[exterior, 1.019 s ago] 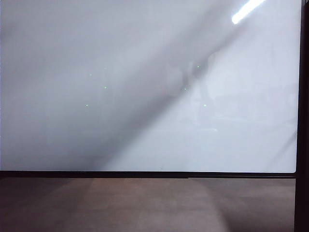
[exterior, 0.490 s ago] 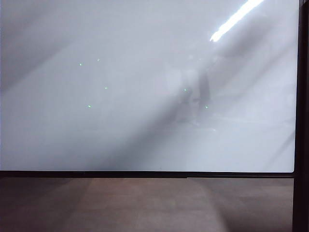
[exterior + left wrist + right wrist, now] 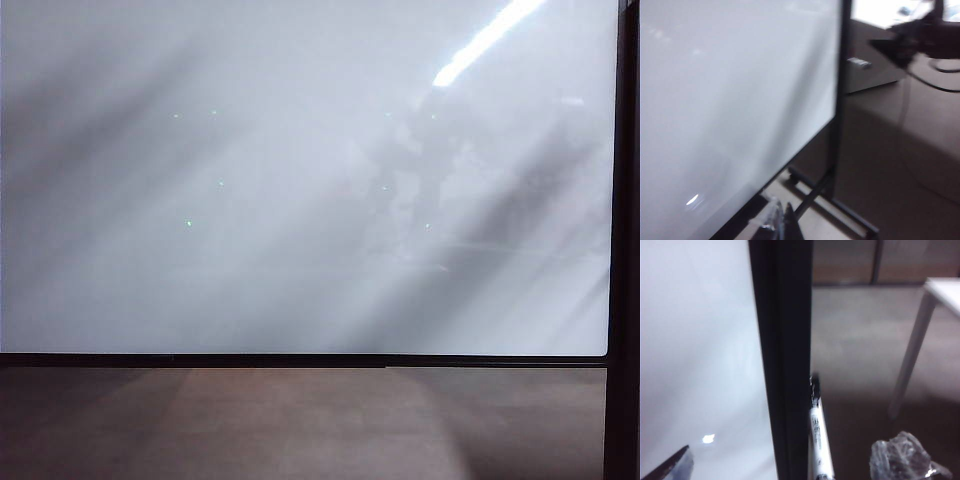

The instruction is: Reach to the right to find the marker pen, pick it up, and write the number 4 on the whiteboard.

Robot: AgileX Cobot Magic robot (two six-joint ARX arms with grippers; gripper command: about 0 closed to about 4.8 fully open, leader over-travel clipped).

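Broadly, the whiteboard (image 3: pixel 300 180) is seen filling the exterior view, its glossy white face crossed by grey shadows and a bright ceiling-light reflection at the upper right, with no writing made out on it. Neither hand is seen in that view. In the right wrist view, the marker pen (image 3: pixel 821 445), white-barrelled with a dark end, is found right beside the outer edge of the board's black frame (image 3: pixel 785 360); the right hand (image 3: pixel 790 467) is spread wide, one fingertip before the board and the other wrapped in clear film, with nothing pinched. In the left wrist view, the left hand (image 3: pixel 781 224) is glimpsed near the board's lower corner; its state cannot be told.
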